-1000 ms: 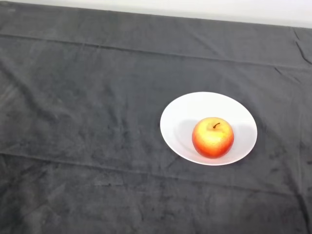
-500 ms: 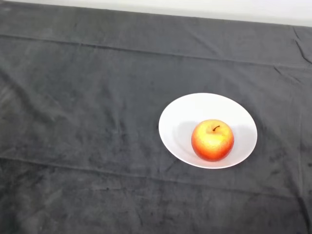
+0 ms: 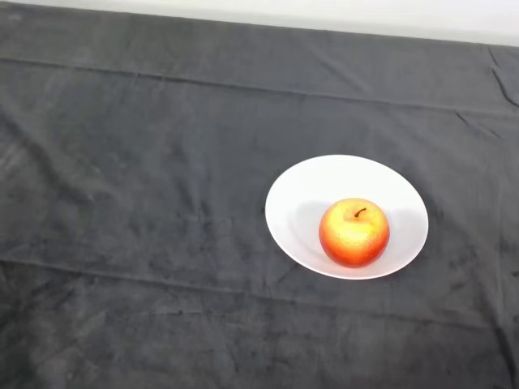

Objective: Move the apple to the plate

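A red and yellow apple (image 3: 353, 232) with a short dark stem stands upright on a white plate (image 3: 324, 182). It sits in the near part of the plate, a little right of the plate's middle. The plate rests on the dark cloth right of the view's centre.
The dark grey cloth (image 3: 130, 186) covers the whole table and lies in shallow folds and creases. The table's far edge (image 3: 259, 23) runs along the top of the view, with a pale wall behind it.
The whole view has shifted slightly, so the plate and apple sit a few pixels lower than one second ago. The apple stays in the same place on the plate.
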Tool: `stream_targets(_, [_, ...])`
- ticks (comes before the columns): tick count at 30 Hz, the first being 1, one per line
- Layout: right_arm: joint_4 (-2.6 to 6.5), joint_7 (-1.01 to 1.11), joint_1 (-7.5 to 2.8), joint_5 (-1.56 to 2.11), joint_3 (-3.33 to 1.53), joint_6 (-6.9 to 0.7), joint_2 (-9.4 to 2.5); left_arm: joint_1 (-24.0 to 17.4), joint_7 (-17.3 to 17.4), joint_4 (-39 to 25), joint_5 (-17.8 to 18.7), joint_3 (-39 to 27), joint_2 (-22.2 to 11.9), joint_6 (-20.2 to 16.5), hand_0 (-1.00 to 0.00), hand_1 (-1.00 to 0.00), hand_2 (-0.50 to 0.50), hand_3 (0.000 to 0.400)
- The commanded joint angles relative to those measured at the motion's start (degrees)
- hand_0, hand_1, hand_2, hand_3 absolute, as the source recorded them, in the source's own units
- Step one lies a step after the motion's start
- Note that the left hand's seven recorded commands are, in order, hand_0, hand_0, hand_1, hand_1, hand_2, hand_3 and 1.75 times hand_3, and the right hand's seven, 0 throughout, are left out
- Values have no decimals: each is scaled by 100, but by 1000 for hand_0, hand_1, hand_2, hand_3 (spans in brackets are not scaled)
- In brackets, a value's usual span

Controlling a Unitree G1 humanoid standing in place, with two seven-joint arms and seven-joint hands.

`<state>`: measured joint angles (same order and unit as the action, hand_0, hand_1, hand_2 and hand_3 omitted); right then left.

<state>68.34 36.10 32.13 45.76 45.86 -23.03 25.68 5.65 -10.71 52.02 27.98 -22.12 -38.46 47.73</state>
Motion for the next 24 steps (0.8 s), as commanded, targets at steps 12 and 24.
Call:
stream_targets(12, [69, 0, 38, -20, 82, -19, 147, 264, 146, 314, -245, -401, 68, 143, 0, 0, 0, 0])
stream_targets(24, [71, 1, 38, -21, 83, -18, 148, 306, 222, 351, -365, -528, 106, 126, 0, 0, 0, 0])
